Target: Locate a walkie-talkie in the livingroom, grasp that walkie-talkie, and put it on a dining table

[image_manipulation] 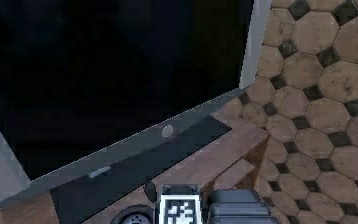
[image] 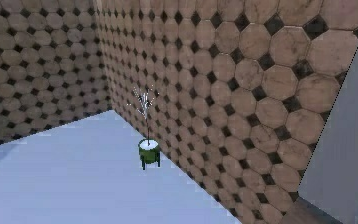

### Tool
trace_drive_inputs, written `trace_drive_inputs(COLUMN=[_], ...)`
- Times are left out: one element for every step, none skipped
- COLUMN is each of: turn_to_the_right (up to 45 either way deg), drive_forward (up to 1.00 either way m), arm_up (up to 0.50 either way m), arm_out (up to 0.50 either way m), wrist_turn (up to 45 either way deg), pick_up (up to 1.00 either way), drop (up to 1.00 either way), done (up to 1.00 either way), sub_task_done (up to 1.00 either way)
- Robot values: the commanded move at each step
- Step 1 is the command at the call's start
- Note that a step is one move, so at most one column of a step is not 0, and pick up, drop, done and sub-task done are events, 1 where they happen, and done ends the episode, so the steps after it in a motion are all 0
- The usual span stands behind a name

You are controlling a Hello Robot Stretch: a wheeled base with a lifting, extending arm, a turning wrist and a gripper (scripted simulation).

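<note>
At the arm side view's bottom edge, my pincer (image_manipulation: pixel 147 195) sits near the television (image_manipulation: pixel 107 80); its state I cannot tell. Reaching farther out, I might strike it.

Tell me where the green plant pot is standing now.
The green plant pot stands near the forward view's middle, slightly left, on the pale floor, close to the brown tiled wall that runs along the right.
</note>
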Motion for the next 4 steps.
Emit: trace_drive_inputs(turn_to_the_right=[0.0,0.0,0.0,0.0], drive_forward=[0.00,0.00,0.00,0.00], arm_up=[0.00,0.00,0.00,0.00], arm_out=[0.18,0.00,0.00,0.00], wrist_turn=[0.0,45.0,45.0,45.0], pick_up=[0.00,0.00,0.00,0.00], drop=[0.00,0.00,0.00,0.00], done=[0.00,0.00,0.00,0.00], sub_task_done=[0.00,0.00,0.00,0.00])
